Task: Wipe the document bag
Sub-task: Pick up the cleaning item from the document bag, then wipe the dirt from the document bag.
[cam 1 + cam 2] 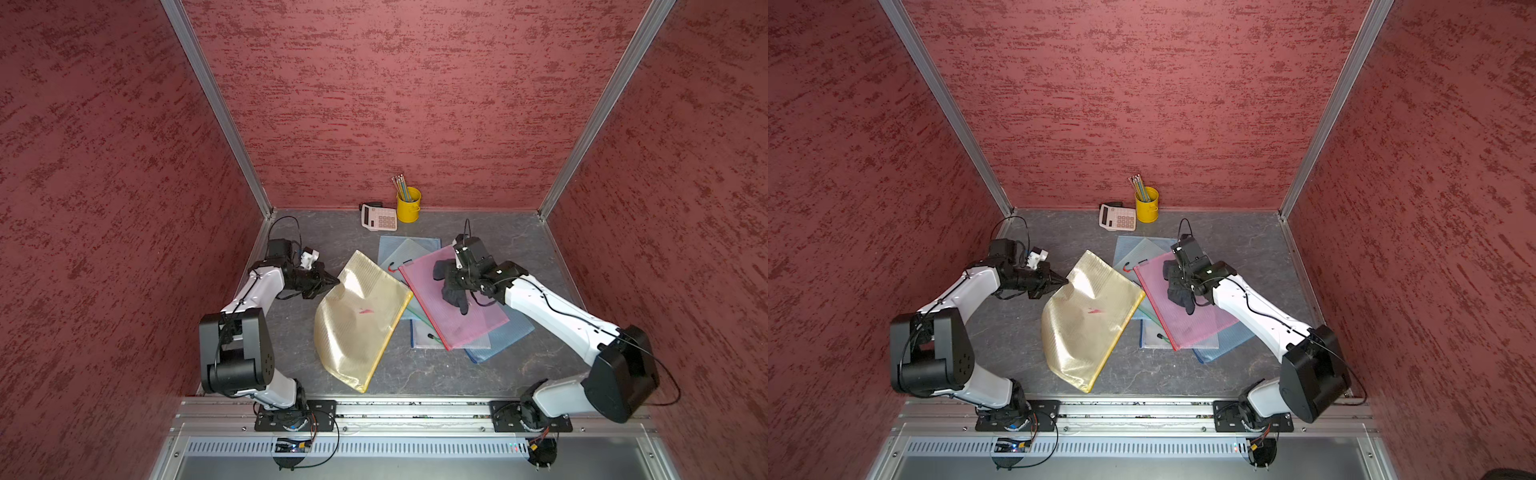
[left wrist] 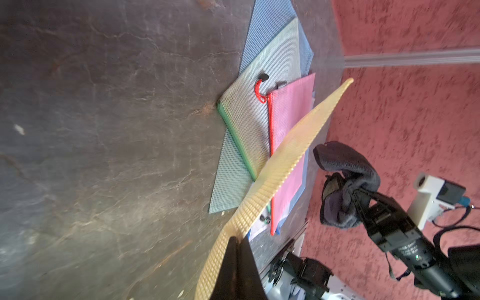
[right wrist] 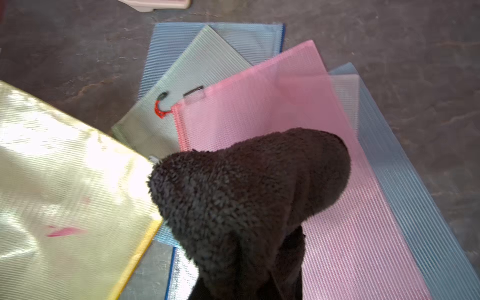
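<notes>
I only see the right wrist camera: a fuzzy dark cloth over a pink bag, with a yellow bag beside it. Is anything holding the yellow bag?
Observer: Yes, the left claw is shut on a side edge of the yellow bag.
Operator: Is it lying flat?
Observer: No, that edge is lifted off the table.
Operator: What's way at the back?
Observer: A calculator and a yellow cup of pencils.

Reaches toward the middle with the left gripper (image 1: 333, 281), held low and pinched tight. Stretches forward-inward with the right gripper (image 2: 359, 192), angled downward, likewise clamped.
</notes>
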Robot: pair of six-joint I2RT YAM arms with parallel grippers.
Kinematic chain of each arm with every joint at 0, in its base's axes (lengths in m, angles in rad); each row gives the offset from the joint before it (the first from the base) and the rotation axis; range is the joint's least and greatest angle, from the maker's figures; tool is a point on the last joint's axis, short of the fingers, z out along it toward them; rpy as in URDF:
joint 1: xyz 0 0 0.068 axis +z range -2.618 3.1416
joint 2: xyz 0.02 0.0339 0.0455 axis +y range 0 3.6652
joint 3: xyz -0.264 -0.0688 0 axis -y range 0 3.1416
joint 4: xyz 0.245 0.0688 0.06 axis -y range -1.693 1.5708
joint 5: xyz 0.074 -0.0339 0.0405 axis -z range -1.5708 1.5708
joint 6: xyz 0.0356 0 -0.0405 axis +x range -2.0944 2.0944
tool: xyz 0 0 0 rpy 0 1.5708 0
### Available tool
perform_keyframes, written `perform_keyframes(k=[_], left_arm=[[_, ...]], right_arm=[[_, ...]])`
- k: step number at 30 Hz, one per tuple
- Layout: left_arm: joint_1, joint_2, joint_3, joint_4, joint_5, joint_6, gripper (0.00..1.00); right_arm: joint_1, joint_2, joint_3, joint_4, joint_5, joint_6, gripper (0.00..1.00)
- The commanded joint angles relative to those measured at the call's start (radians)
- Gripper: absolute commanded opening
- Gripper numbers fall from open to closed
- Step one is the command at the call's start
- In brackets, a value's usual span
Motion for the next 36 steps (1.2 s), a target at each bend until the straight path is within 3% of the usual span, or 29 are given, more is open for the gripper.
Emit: perform_keyframes(k=[1, 6, 14, 21, 28, 36], left_arm=[[0.011, -0.014, -0.130, 0.318, 0.026, -0.245, 0.00], [0.040, -0.055, -0.172, 0.325, -0.007, -0.268, 0.00], [-0.010, 0.007, -0.248, 0.465, -0.045, -0.383, 0.00], [-0.030, 0.070, -0.254, 0.457, -0.072, -0.361, 0.00], [-0.013, 0.113, -0.211, 0.370, -0.071, -0.274, 0.00], [0.060, 0.175, -0.190, 0.328, -0.041, -0.214, 0.00]], right_arm=[[0.073, 0.071, 0.093, 0.090, -0.064, -0.049, 0.00], [0.181, 0.218, 0.240, 0.106, -0.089, -0.090, 0.00], [0.355, 0.501, 0.401, 0.155, -0.204, -0.119, 0.00], [0.389, 0.713, 0.411, 0.165, -0.143, 0.025, 0.00], [0.376, 0.660, 0.232, 0.126, -0.079, 0.204, 0.00], [0.400, 0.377, -0.129, -0.057, -0.043, 0.307, 0.00]])
